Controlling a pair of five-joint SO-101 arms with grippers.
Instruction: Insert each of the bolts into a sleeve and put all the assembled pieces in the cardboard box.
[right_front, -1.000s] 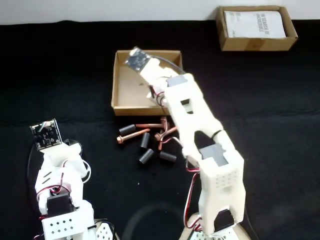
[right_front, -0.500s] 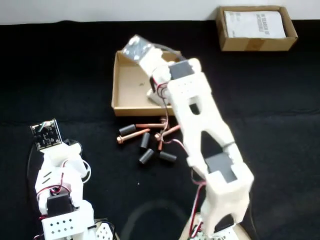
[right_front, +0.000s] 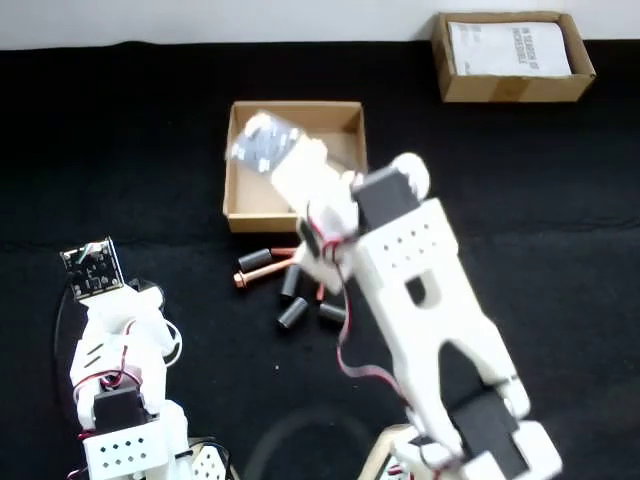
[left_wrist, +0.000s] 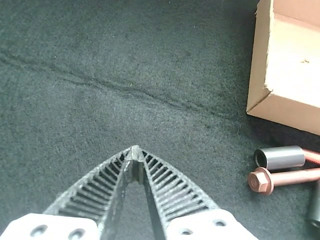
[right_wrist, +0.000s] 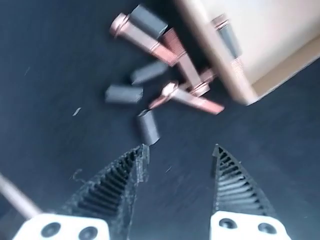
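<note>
Grippers first: the left gripper (left_wrist: 135, 152) sits low over the black table (right_front: 150, 130), ribbed fingers pressed together to the tip, holding nothing. The right gripper (right_wrist: 180, 150) hangs above the loose pile, fingers spread wide, empty too. Just beyond, copper-coloured bolts (right_wrist: 150, 45) with flanged hex heads lie tangled among short, hollow dark-grey sleeves (right_wrist: 123, 93), right in front of the cardboard box (right_front: 250, 195). Inside it, one assembled piece (right_wrist: 227, 37), a bolt wearing its sleeve with thread poking out, lies against the wall nearest the pile. Farther back, a second box (right_front: 500, 90) holds a printed sheet.
</note>
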